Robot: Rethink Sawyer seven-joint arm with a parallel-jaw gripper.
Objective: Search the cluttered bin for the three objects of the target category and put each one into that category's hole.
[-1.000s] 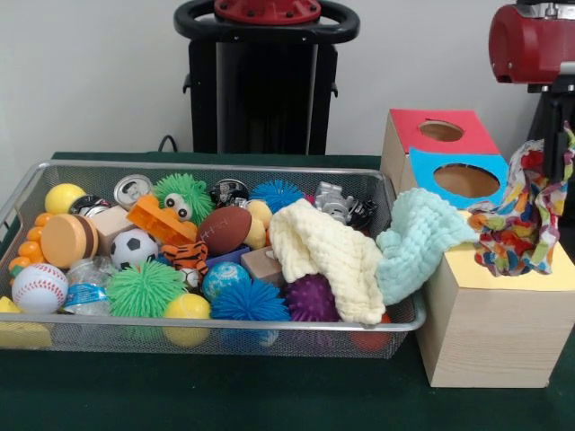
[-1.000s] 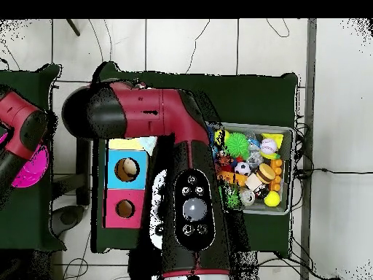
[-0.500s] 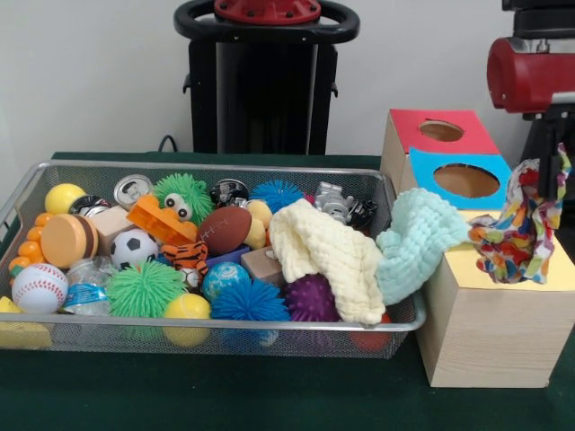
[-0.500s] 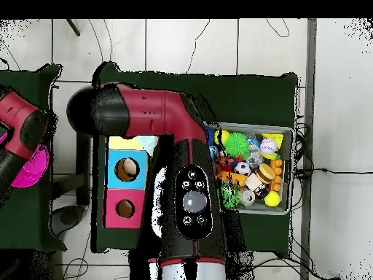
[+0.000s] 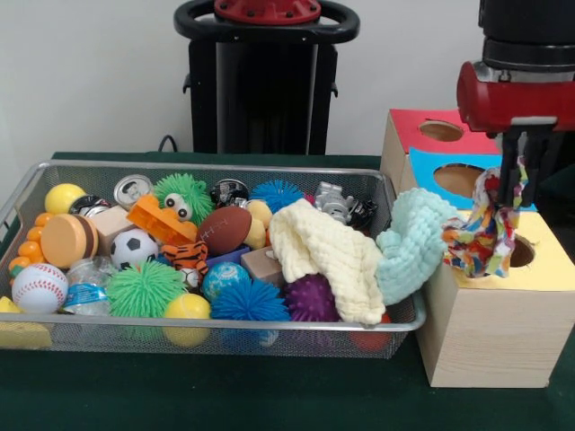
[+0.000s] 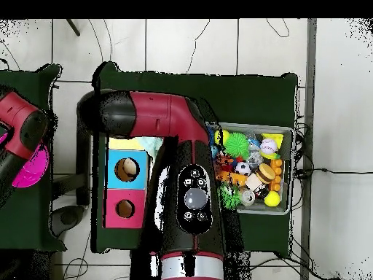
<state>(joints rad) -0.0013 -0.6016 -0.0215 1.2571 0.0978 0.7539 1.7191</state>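
Observation:
In the front view my gripper is shut on a multicoloured cloth. The cloth hangs over the yellow section of the wooden box, just left of its round hole. A cream cloth and a light blue cloth lie at the right end of the wire bin; the blue one drapes over the bin's rim against the box. In the overhead view the arm hides the gripper and covers part of the bin.
The box also has a blue section and a red section, each with a round hole. The bin is packed with balls, spiky toys, a can and blocks. A black stand rises behind the bin.
The gripper has moved left with the multicoloured cloth, from the box's right edge to over the yellow section. The yellow hole now shows beside the cloth.

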